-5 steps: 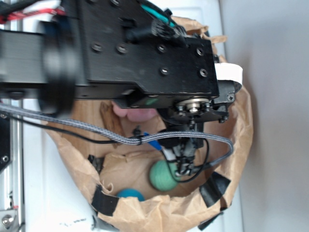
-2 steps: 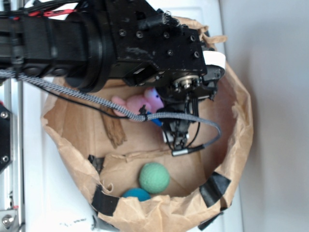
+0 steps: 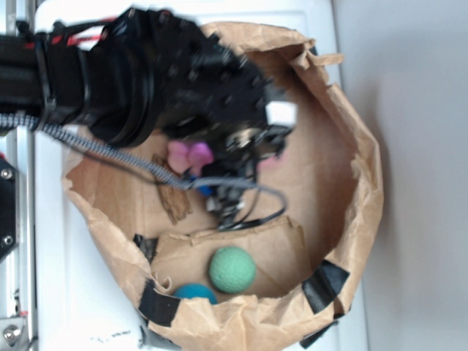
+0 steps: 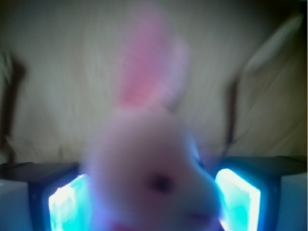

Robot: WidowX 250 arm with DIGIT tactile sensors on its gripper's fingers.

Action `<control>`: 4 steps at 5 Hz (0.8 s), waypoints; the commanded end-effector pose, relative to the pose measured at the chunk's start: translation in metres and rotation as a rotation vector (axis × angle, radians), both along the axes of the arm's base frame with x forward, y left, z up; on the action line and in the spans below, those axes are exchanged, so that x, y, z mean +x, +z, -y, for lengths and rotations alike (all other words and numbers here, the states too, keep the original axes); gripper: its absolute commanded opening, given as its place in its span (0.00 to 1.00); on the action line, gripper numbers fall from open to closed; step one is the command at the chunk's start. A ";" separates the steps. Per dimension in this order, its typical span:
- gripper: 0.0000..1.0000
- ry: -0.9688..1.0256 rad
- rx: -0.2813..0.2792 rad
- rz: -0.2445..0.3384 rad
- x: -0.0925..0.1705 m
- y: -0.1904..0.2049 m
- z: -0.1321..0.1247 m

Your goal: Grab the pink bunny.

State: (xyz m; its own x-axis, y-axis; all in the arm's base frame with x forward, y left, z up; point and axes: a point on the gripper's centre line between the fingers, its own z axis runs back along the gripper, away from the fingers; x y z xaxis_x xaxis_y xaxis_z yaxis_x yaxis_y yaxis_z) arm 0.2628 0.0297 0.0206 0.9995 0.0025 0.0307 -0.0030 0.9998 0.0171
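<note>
Exterior view first: the black arm (image 3: 146,80) comes in from the left and hangs over a brown paper bag (image 3: 365,168) with its top rolled down, sitting on a white bench (image 3: 51,292). Everything around the gripper (image 3: 230,201) is pretty motion-blurred here, so from this angle I honestly can't tell how the jaws stand. The pink bunny (image 3: 189,155) peeks out as a pink blob just under the arm's wrist, inside the bag, up near the bag's left-middle area. A grey braided cable (image 3: 110,150) loops across from the left and curls below the gripper. Lower down in the bag, well apart from the bunny, there's a green ball (image 3: 232,270), and a blue ball (image 3: 194,293) just beside it, tucked against the bag's bottom rim. Black tape patches (image 3: 325,285) sit on the bag's lower edge.

Wrist view: way clearer on the grab. The pink bunny (image 4: 149,173) fills the middle of the shot, blurry, paler face with one dark eye toward the camera and a long pink ear sticking straight up. The gripper (image 4: 154,197) has its two fingers (image 4: 67,202) glowing cyan-ish on either side, pressed right up against the bunny's body, so it's clamped on the bunny. Behind it is just the brown paper wall of the bag (image 4: 57,72).
</note>
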 end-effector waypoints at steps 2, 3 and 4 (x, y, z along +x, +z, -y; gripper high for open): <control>0.00 0.044 0.006 0.077 0.018 0.007 0.020; 0.00 0.033 -0.064 0.059 0.020 0.053 0.029; 0.00 0.015 -0.107 0.051 0.018 0.091 0.032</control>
State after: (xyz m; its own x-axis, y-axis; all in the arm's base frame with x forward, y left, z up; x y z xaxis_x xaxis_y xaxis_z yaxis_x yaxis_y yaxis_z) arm 0.2682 -0.0039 0.0930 0.9996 0.0278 0.0078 -0.0270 0.9954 -0.0916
